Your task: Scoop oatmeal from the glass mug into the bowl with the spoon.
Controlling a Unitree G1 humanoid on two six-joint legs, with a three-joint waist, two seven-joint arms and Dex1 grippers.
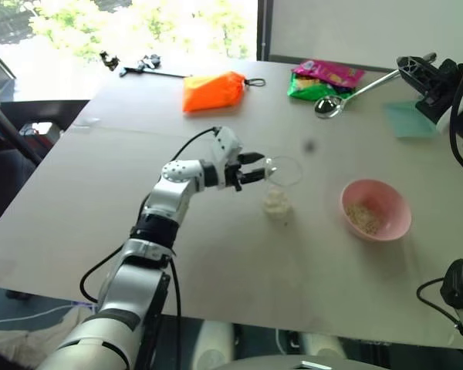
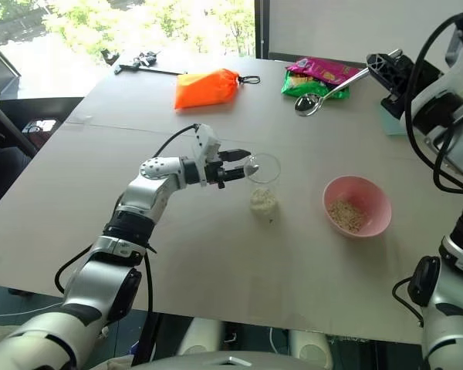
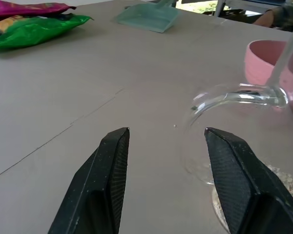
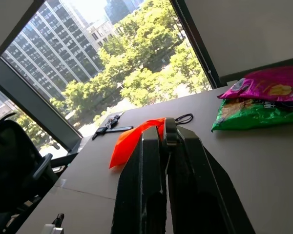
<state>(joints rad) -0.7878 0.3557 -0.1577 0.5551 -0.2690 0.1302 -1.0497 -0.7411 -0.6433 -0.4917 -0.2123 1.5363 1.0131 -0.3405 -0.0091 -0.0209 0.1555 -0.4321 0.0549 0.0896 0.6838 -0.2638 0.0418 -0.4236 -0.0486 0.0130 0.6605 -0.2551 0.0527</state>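
The clear glass mug [image 1: 282, 183] stands mid-table with a small heap of oatmeal [image 1: 277, 205] at its bottom. My left gripper [image 1: 256, 166] is open, level with the mug, its fingertips right by the mug's left side. In the left wrist view the mug's curved handle [image 3: 234, 97] lies just ahead of the right-hand finger [image 3: 229, 161]. The pink bowl [image 1: 375, 210] with pale grains sits to the right of the mug. My right gripper [image 1: 409, 68] is raised at the far right, shut on the handle of the silver spoon [image 1: 347, 96], which slopes down to the left, well above the table.
An orange pouch [image 1: 214, 91] and a green and pink snack bag [image 1: 324, 79] lie at the back of the table. A teal scoop [image 1: 409, 119] rests at the right below the raised arm. Black tools [image 1: 131, 65] lie at the far left corner.
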